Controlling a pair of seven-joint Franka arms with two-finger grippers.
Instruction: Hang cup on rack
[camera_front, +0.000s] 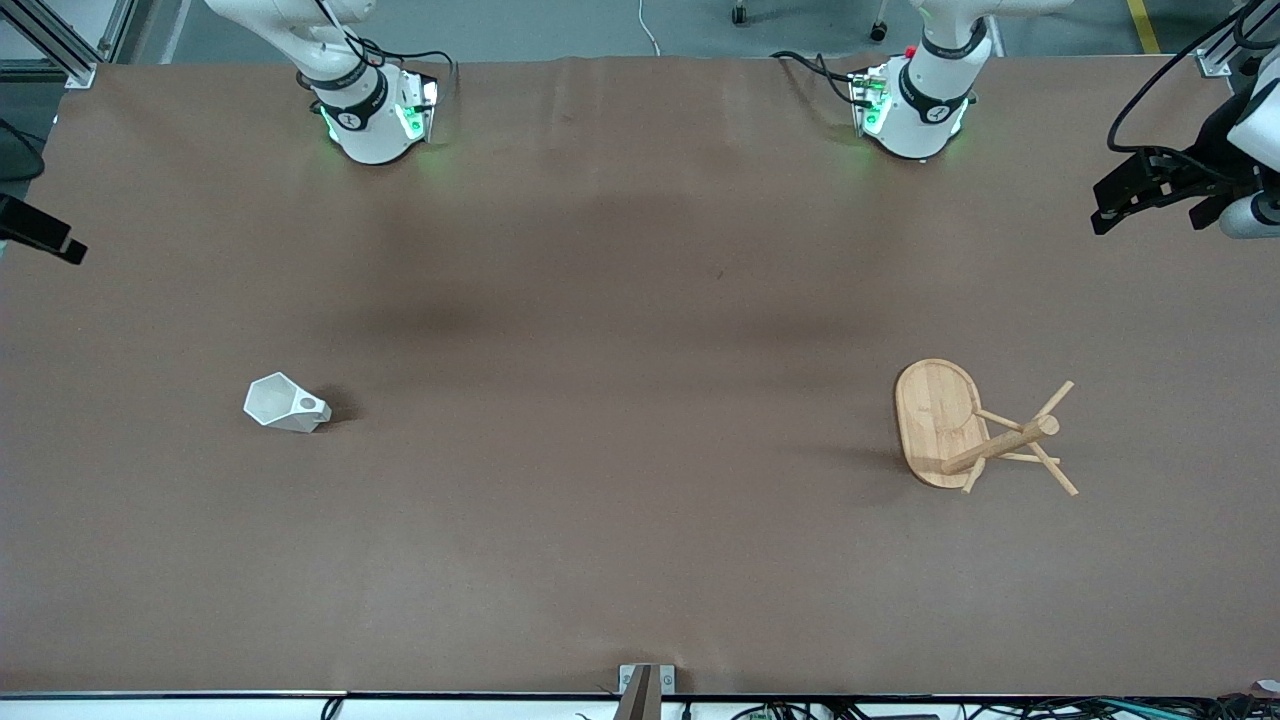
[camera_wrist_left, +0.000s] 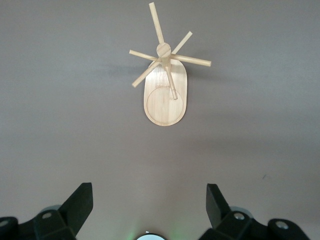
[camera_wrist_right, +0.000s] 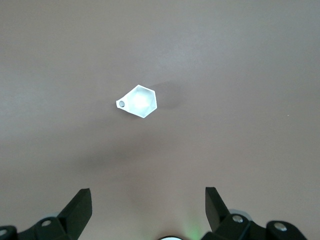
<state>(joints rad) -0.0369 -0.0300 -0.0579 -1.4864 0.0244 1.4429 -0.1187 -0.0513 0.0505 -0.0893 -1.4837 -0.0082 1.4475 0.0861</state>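
Front view: cup (camera_front: 286, 403) stands upright on the bench toward the right arm's end, rack (camera_front: 965, 428) well apart toward the left arm's. We see both jaws spread, empty, high. Right gripper (camera_wrist_right: 148, 210) should descend centred, leaving the tab hole (camera_wrist_right: 121, 104) clear.

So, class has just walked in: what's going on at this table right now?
Nothing is being handled yet. The white faceted cup stands alone on the brown table toward the right arm's end, and the bamboo mug rack stands toward the left arm's end, its pegs bare. The right gripper hangs open above the cup, and the left gripper hangs open above the rack. The cup is not yet picked up or hung.
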